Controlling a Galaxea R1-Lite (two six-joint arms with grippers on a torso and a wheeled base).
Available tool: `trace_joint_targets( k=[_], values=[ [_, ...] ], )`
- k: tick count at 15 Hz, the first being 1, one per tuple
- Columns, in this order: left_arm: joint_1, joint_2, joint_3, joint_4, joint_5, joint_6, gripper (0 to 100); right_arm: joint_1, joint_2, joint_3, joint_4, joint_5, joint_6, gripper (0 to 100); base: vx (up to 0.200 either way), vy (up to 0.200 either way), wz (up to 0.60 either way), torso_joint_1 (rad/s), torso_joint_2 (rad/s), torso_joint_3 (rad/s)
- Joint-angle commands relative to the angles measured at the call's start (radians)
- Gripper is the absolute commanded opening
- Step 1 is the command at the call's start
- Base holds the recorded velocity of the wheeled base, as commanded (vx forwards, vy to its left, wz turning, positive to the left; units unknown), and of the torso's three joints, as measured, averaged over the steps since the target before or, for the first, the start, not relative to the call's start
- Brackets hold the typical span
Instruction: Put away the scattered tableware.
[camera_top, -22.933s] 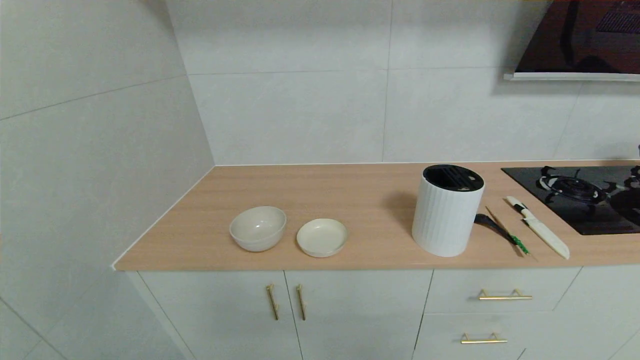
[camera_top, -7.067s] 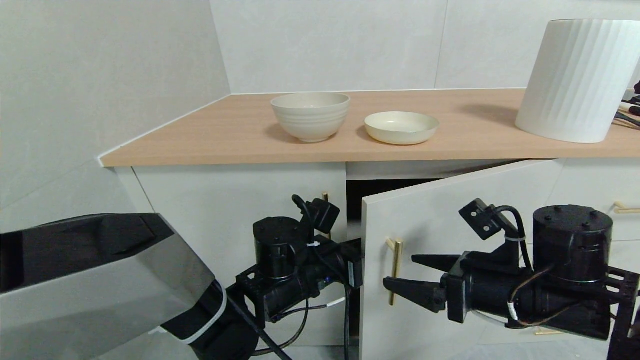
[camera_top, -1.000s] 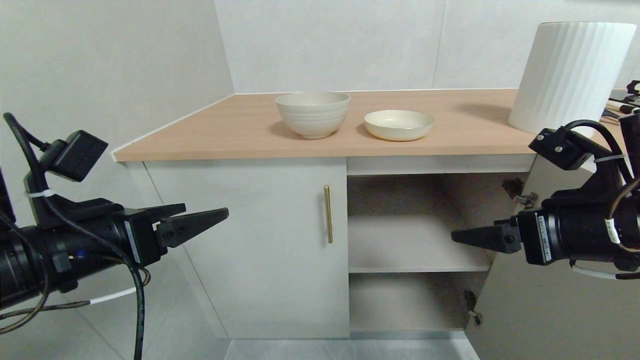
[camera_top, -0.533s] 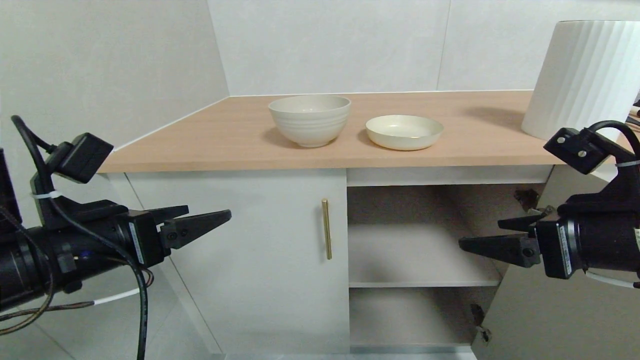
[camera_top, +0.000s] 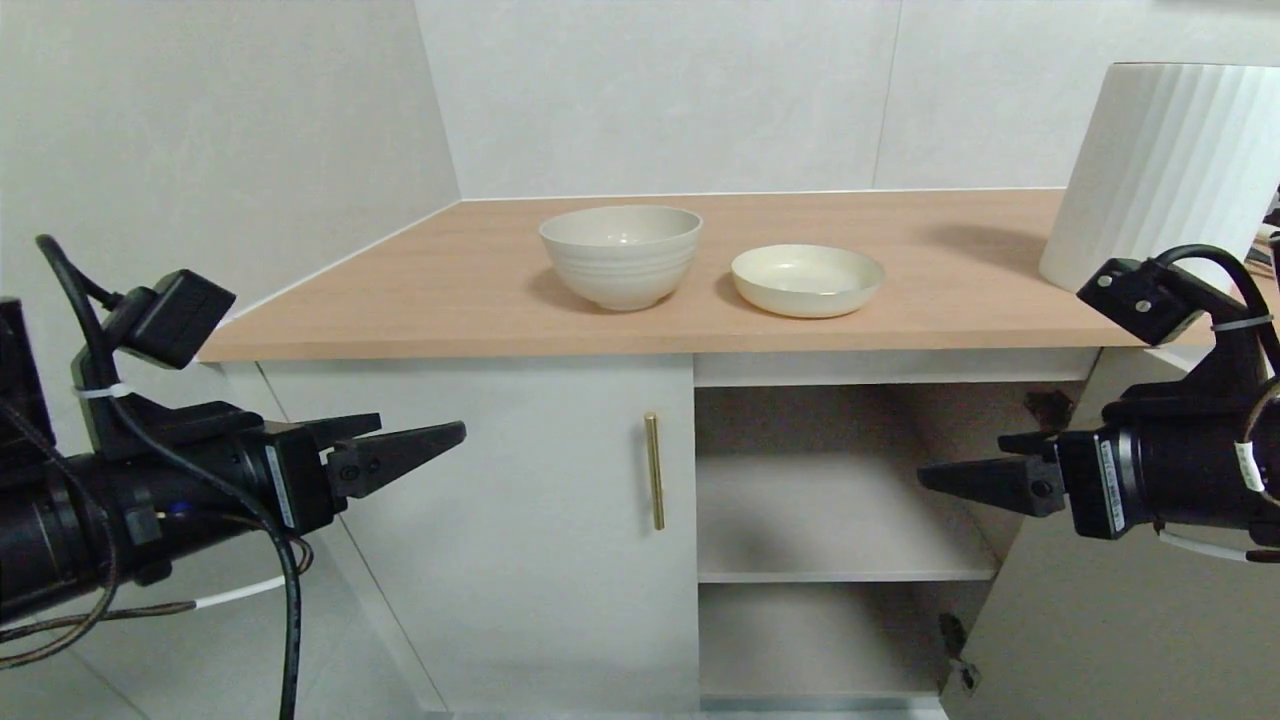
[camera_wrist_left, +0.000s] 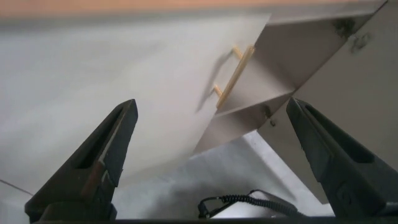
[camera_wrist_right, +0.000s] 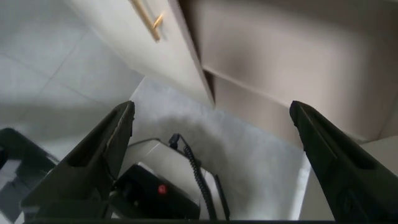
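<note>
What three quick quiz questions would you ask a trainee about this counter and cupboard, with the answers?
1. True or false: the cupboard's right door stands open, showing its shelves.
2. Which item sits on the countertop between the deep bowl and the white ribbed container? A. shallow dish; B. mug; C. pan.
3. Fill in: the left tool and the right tool are both ___, holding nothing.
Key: 1 true; 2 A; 3 open.
</note>
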Motion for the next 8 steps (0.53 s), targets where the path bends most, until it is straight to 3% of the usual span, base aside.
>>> trace_joint_targets(
  k=[1, 8],
  values=[
    [0.001, 0.016, 0.000, 0.001, 0.000, -0.001, 100, -0.003, 0.017, -0.002, 0.002, 0.000, 0.000, 100, 0.000, 0.000, 0.00, 0.022, -0.14, -0.271],
    [-0.012, 0.022, 0.000, 0.001, -0.002, -0.001, 100, -0.035, 0.057, -0.004, -0.019, 0.001, 0.000, 100, 0.000, 0.000, 0.00, 0.179, -0.49, -0.292]
  ],
)
